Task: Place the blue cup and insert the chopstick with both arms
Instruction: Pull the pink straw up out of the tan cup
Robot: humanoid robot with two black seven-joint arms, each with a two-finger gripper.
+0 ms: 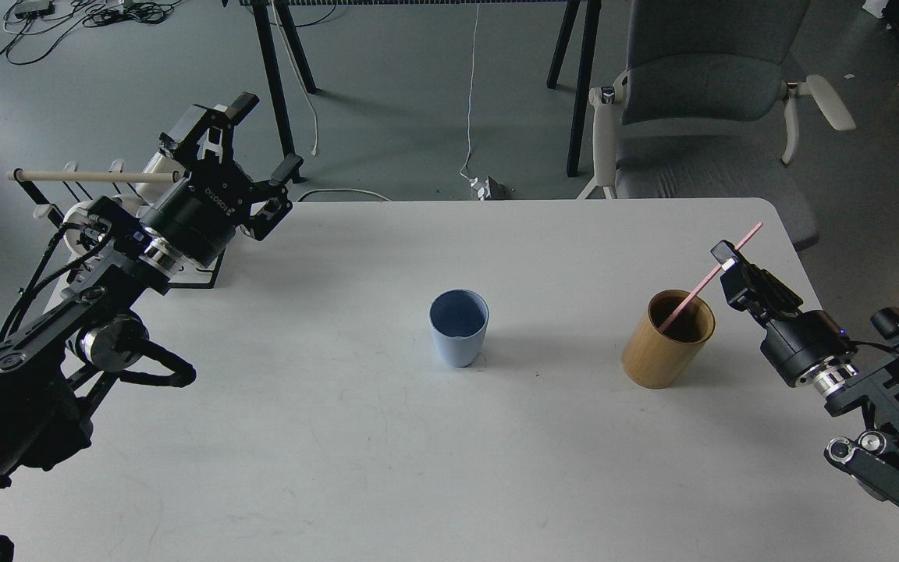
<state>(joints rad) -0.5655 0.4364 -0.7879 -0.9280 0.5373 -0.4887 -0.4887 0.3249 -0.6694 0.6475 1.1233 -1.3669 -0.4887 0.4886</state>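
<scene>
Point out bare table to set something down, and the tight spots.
Free: the table along its near edge, and between the blue cup and left pincer. Narrower gap: cup to wooden holder. Crowded: holder's right, where right pincer meets the pink chopstick.

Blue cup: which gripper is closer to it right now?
Right. The right gripper is off to the blue cup's right, past the wooden cup, its fingers closed on the pink chopstick. The left gripper is farther, open near the table's far left corner.
</scene>
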